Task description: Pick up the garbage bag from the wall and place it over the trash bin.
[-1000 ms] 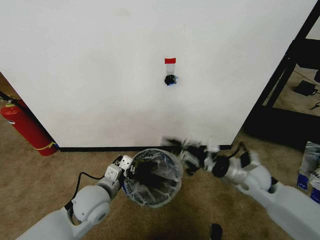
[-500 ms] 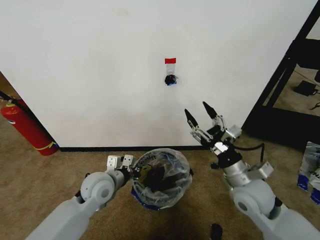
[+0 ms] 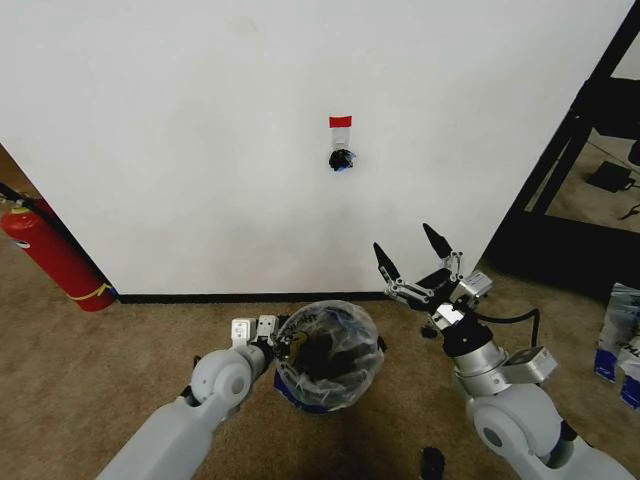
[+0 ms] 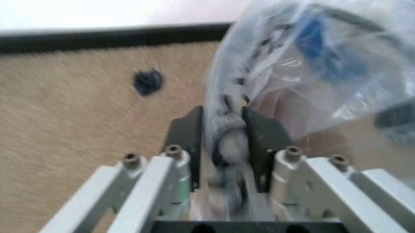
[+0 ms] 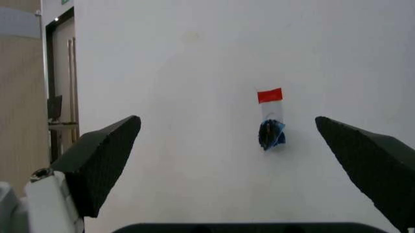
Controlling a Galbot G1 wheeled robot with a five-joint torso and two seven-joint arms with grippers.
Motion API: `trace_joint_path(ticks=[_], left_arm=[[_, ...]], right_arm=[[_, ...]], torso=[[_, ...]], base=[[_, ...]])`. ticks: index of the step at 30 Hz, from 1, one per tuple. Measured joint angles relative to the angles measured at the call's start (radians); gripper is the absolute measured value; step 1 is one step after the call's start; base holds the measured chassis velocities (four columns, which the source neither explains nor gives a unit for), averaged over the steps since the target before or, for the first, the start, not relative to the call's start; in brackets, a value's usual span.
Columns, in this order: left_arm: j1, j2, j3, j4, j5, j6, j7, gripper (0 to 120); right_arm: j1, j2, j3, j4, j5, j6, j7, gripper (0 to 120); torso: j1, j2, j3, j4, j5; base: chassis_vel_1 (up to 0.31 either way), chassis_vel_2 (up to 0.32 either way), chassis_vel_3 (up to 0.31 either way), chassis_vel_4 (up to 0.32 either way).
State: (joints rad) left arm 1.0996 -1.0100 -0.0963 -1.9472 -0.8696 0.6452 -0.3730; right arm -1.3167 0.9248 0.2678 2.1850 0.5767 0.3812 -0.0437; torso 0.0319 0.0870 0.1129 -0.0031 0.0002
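- Bag (image 3: 328, 342): drawn over the bin (image 3: 290, 389), which stands on the carpet (image 3: 80, 350) just out from the wall (image 3: 200, 150). Film balloons over the mouth; it is off the hook (image 3: 341, 159).
- Handling, judged: thin film, very light, limp, slippery and easily torn. It will not keep a shape and would likely spring back off the rim if let go slack.
- Best hold, judged: a gathered pinch of film at the rim edge, not the stretched middle.
- Left claw (image 4: 224, 141): opening around a bunched fold of the bag at the bin's left rim, the film still between both dark pads (image 4: 186, 133).
- Right claw (image 3: 411, 259): raised to the right of the bin, well apart from the bag, fingers spread wide and holding nothing. In the right wrist view it faces the wall, the hook (image 5: 270, 134) between its tips.
- Edges: the bin's right rim is unheld; whether film is tucked fully round it cannot be told.
- Room: open carpet in front and on both sides. The baseboard (image 3: 200, 297) is close behind the bin. An extinguisher (image 3: 55, 255) stands well to the left, a dark frame (image 3: 565, 150) to the right.
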Motion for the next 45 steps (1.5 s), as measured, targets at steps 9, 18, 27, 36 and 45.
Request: trace_joint_path(ticks=[9,18,27,36,45], left_arm=[[0.219,0.052,-0.2,-0.227,0.064,-0.036,0.036,61],[0.458,-0.113,-0.305,-0.38,0.564,-0.468,0.133,89],[0.599,-0.288,-0.423,-0.427,0.746,-0.735,0.199,100],[0.606,-0.323,-0.424,-0.451,0.723,-0.709,0.202,100],[0.603,-0.32,-0.421,-0.45,0.718,-0.704,0.202,100]], right_arm=[[-0.01,0.052,0.01,-0.023,-0.066,0.016,-0.007,100],[-0.205,0.17,0.152,-0.016,-0.265,0.04,0.05,100],[-0.416,0.353,0.212,-0.098,-0.435,0.162,0.078,100],[-0.414,0.388,0.186,-0.12,-0.474,0.168,0.139,100],[-0.411,0.385,0.184,-0.12,-0.471,0.166,0.139,100]], torso=[[0.0,0.0,0.0,0.0003,-0.0001],[0.0,0.0,0.0,-0.0006,-0.0002],[0.0,0.0,0.0,-0.0002,-0.0002],[0.0,0.0,0.0,0.0,-0.0002],[0.0,0.0,0.0,0.0,-0.0002]], base=[[0.0,0.0,0.0,0.0],[0.0,0.0,0.0,0.0],[0.0,0.0,0.0,0.0],[0.0,0.0,0.0,0.0],[0.0,0.0,0.0,0.0]])
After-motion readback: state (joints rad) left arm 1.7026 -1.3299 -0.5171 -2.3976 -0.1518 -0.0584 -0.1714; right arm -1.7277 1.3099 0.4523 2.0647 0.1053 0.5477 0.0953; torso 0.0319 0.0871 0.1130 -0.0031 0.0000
